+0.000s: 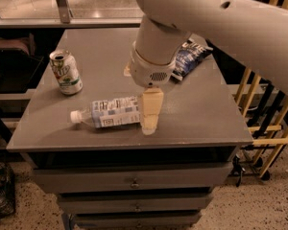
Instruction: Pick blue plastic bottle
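Pincer [150,115] hangs at base end of blue plastic bottle [113,113] lying sideways

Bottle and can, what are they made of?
The bottle looks like clear plastic: see-through near its white cap, with a pale printed label. The can looks like painted metal, probably aluminium, with a silvery rim on top. The hand is at the bottle's base end.
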`<state>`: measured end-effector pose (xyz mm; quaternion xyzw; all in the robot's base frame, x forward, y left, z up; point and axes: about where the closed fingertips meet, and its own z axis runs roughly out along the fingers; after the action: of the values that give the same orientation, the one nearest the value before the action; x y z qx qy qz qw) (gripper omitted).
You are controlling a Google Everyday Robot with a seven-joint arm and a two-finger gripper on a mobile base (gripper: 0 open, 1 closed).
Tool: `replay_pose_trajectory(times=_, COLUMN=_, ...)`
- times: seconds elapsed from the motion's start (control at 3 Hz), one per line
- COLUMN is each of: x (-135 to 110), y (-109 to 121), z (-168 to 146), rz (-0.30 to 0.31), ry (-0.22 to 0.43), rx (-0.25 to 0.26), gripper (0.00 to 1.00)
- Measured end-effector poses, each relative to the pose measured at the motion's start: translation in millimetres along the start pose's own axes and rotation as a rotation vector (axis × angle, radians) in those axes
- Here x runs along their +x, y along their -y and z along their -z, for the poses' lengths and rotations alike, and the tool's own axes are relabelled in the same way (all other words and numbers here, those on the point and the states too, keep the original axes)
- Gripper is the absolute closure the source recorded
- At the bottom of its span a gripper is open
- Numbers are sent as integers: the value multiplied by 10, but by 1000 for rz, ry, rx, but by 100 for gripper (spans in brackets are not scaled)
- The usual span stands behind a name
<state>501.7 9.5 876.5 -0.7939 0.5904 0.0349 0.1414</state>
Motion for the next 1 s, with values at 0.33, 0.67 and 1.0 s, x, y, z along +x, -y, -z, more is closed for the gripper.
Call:
replay_pose_trajectory(times=0.33, x=-46, y=96, z=-249, rz=27, ry=11, rx=-19, gripper=0)
replay_pose_trajectory(times=0.67, x=-81, y=186, z=-417, rz=54, ry=12, rx=-23, gripper=18)
replay_pose_trajectory(times=1.0, x=-97, y=251, z=-484, rz=64, ry=16, rx=-16, gripper=41)
